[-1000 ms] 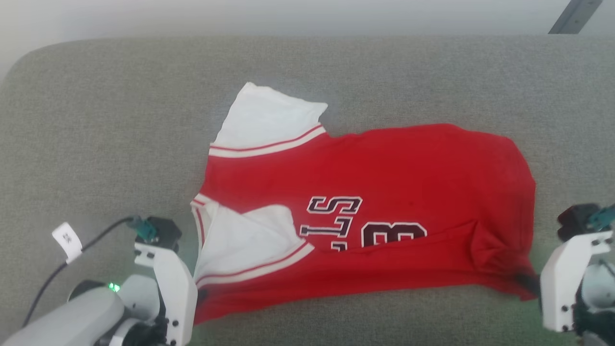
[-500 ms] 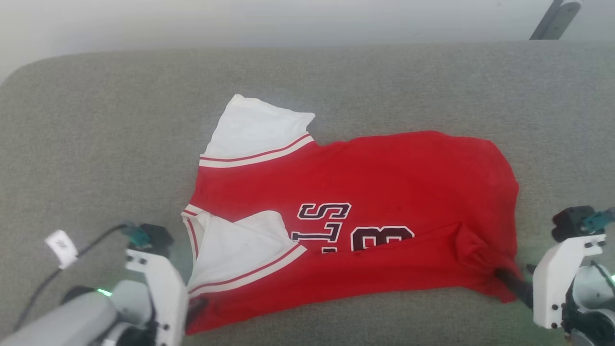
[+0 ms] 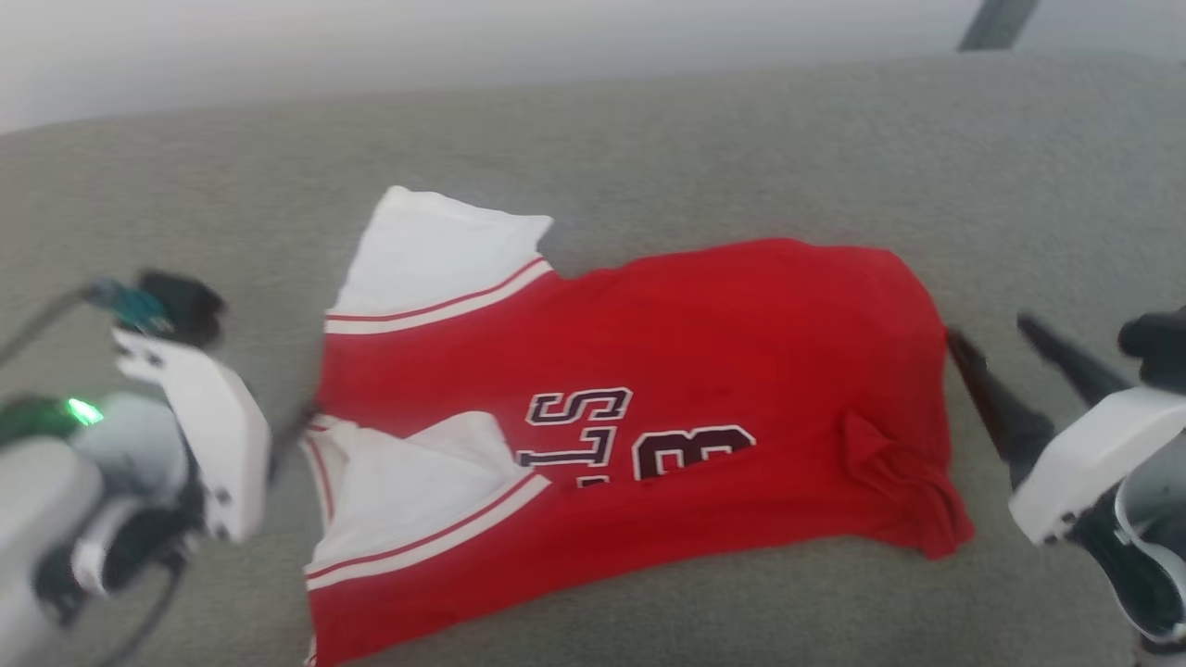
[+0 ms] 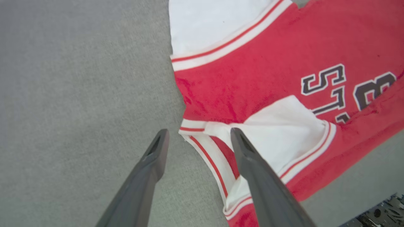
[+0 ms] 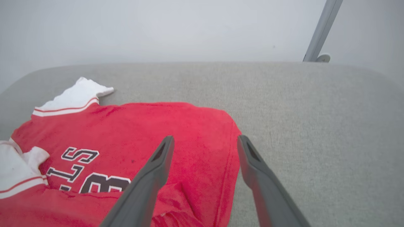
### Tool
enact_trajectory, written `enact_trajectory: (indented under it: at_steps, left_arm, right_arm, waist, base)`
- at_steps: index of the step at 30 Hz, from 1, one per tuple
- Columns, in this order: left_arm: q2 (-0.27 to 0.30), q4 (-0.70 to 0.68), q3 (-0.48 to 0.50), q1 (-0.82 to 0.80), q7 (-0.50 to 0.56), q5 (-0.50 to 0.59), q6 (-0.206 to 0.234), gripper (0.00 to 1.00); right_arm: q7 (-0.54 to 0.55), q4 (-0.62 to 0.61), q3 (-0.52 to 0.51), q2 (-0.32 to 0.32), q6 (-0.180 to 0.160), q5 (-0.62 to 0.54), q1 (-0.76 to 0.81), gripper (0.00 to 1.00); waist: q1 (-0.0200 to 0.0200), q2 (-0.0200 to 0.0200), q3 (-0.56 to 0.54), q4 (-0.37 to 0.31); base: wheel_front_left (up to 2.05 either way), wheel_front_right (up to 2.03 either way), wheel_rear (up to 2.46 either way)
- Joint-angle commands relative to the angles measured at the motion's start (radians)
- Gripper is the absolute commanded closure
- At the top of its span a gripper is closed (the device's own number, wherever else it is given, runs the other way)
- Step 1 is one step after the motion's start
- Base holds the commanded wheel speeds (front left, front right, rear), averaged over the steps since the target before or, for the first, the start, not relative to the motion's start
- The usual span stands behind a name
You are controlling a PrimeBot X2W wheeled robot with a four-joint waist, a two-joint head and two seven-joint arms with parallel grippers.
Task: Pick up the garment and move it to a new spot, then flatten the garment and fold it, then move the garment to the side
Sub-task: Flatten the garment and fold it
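**Across the middle of the head view: jersey half folded, both grippers open**

Mid-frame, your red jersey (image 3: 704,352) lies lengthwise, left to right, on the grey cushion (image 3: 649,130). Its lower strip is flipped up over the bottom of the dark lettering (image 3: 639,435). Your left gripper (image 4: 199,132) has its fingers spread on either side of the striped trim (image 4: 205,154) in the wrist view. I honestly can't tell if it touches the cloth. Your right gripper (image 3: 990,332) is spread too, just off the jersey's right edge and holding nothing.

Stuff I'd worry about:
- The puckered corner (image 3: 889,463) at lower right. Fold over that and you probably bake in a lump.
- Pinch at the trim and you may catch only the top layer, so the tucked white sleeve (image 3: 408,482) slides out.
- Drag instead of lift, and that cushion will likely pull the flipped-up strip open.

Material-wise, the jersey looks like a soft, matte, limp knit with no stiffness to hold a crease. The far sleeve (image 3: 435,250) is a flat white wedge sticking out toward the upper left. The cushion is a coarse, nubby weave that looks grippy. The fingers are long, dark, tapered and smooth, so they're narrow points on slack fabric.
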Motion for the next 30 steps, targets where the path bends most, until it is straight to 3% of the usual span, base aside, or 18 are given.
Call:
enact_trajectory:
  at_steps: [1,7,12,20,30]
  left_arm:
    - [0.003,0.011,0.008,-0.015,-0.005,0.005,-0.004,0.0]
    - [-0.015,0.117,0.042,-0.142,-0.009,0.044,-0.088,0.0]
    - [-0.035,0.238,0.056,-0.252,0.005,0.073,-0.16,0.0]
    - [-0.079,0.447,0.062,-0.391,0.066,0.085,-0.231,0.0]
    - [-0.14,0.616,0.026,-0.466,0.219,0.065,-0.237,0.0]
  right_arm:
    - [-0.024,-0.007,0.002,0.007,0.0,-0.01,-0.01,0.0]
    - [-0.344,-0.002,0.056,0.067,0.0,-0.145,-0.068,0.0]
    - [-0.539,0.055,0.087,0.135,0.0,-0.213,-0.1,0.0]
    - [-0.625,0.142,0.134,0.185,0.0,-0.229,-0.126,0.0]
    - [-0.617,0.182,0.139,0.19,0.0,-0.219,-0.153,0.0]
  waist:
    - [0.0,-0.0001,0.018,-0.022]
    - [0.0,-0.0001,0.077,-0.109]
    - [0.0,-0.0001,0.135,-0.181]
    - [0.0,-0.0001,0.208,-0.254]
    - [0.0,-0.0001,0.244,-0.266]
  base:
    - [0.0,0.0,0.0]
    - [0.0,0.0,0.0]
    - [0.0,0.0,0.0]
    - [0.0,0.0,0.0]
    - [0.0,0.0,0.0]
